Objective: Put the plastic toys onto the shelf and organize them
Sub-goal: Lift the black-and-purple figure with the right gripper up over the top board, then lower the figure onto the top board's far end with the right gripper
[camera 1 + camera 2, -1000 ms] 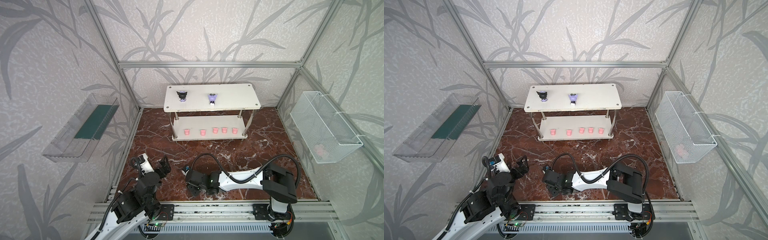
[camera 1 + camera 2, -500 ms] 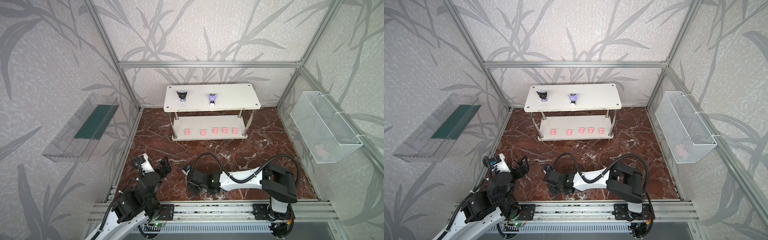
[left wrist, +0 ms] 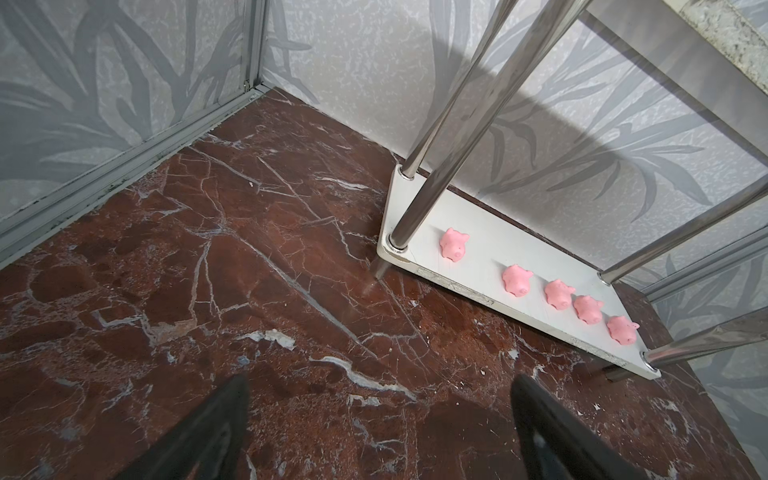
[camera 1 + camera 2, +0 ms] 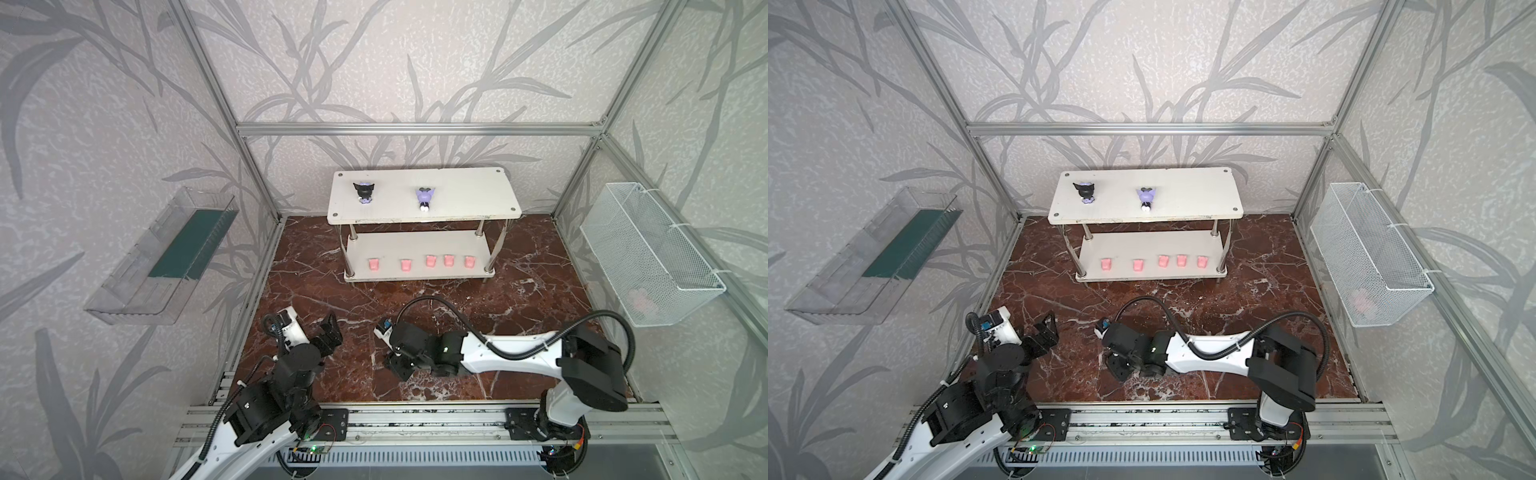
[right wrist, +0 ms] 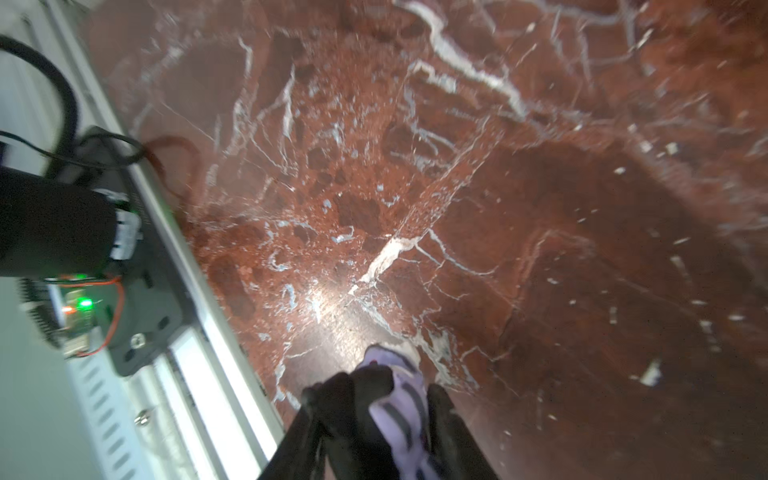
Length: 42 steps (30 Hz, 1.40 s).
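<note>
Marble tabletop: the shelf stands at the far end against the back wall, two white tiers on chrome legs. A wire basket hangs on the right wall. Something pink lies in its near end, too blurred through the mesh for me to name.

My left gripper is at the near left over bare marble. Its jaws are spread wide with nothing between them, and it points toward the shelf's left end.

My right gripper reaches across toward the middle, low over the marble by the front rail. Its jaws are clamped on the third figurine, lilac with dark parts. The toy's pale end pokes out past the fingertips. In both top views the wrist hides the toy.

Top tier: the black figurine is toward the left and the lilac figurine near the middle, well apart.

Lower tier: five piglets sit in one row along the front edge. The leftmost stands a little apart from the rest, and the right three sit close together.
</note>
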Tool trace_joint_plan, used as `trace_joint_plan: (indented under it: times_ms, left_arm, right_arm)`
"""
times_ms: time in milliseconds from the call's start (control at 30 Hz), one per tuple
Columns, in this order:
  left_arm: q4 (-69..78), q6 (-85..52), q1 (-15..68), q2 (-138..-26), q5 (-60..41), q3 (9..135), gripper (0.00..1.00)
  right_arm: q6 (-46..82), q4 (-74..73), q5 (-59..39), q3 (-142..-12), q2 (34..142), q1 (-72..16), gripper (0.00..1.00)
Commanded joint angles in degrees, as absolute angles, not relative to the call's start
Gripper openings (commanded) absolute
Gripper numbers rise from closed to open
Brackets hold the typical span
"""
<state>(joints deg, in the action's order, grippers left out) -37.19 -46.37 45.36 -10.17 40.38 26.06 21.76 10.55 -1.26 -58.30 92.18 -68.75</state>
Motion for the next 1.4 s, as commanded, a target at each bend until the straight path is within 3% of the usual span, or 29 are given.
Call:
trace_joint_plan:
  times_ms: [0, 233, 467, 800, 1000, 1367]
  left_arm:
    - [-36.6, -45.4, 45.35, -10.71, 40.87, 25.72, 0.96]
    - [-34.43, -44.23, 45.31, -12.91, 38.82, 25.54, 0.96]
    - [-30.96, -43.42, 45.19, -17.6, 35.23, 25.2, 0.96]
    - [-27.82, -43.37, 44.7, -19.15, 31.73, 23.46, 0.96]
    - [-26.23, -43.32, 44.08, -20.44, 30.0, 22.5, 0.96]
    - [-23.25, -45.57, 42.94, -22.72, 26.78, 19.87, 0.96]
  right_arm:
    - [13.6, 22.09, -7.25, -62.58, 84.12, -63.76, 0.21]
    - [1.45, 46.95, -15.04, -81.17, 76.8, -49.47, 0.26]
    - [-10.41, 63.06, -15.86, -104.0, 81.7, -42.12, 0.27]
    - [-17.48, 74.74, -17.46, -129.83, 93.18, -29.68, 0.26]
    - [-20.13, 83.06, -21.24, -149.69, 105.35, -24.44, 0.25]
    - [-19.21, 83.75, -25.4, -158.67, 114.01, -17.48, 0.24]
